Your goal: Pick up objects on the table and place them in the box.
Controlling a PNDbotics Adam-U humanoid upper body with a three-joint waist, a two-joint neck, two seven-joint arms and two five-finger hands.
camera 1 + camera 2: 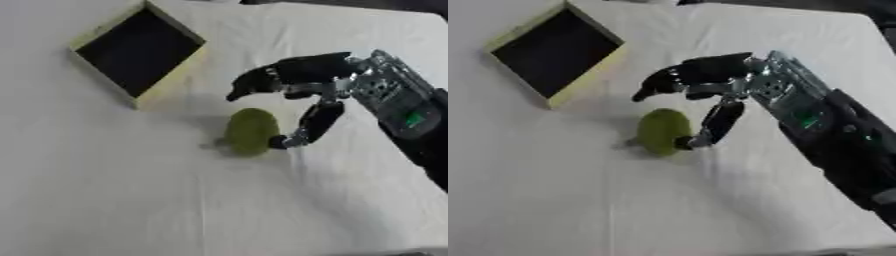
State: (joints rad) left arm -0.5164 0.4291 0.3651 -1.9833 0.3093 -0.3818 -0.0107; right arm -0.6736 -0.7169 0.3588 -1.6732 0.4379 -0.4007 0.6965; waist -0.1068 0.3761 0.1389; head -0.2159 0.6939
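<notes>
The right hand (302,80) reaches in from the table's (105,200) right edge and hangs over a green fruit (250,131), a rounded, pear-like thing lying near the middle of the white cloth. The fingers (262,80) extend leftward above the fruit, spread and not closed on anything; the thumb (313,122) points down along the fruit's right side, its tip at or touching the skin. Nothing is grasped yet. This pose reads as a pre-grasp: fingers over the top and thumb on the opposite flank bracket the fruit so that closing would pinch it between them.

The box (166,82), shallow, pale-walled and dark inside, sits toward the table's far left corner, turned askew to the edges, its near-right side facing the fruit. It appears empty. Its open top faces up, so a carried item can be dropped in from above. The fruit lies near the box but apart from it, on the side the arm comes from, leaving a short carry.

The left hand shows in neither view.
</notes>
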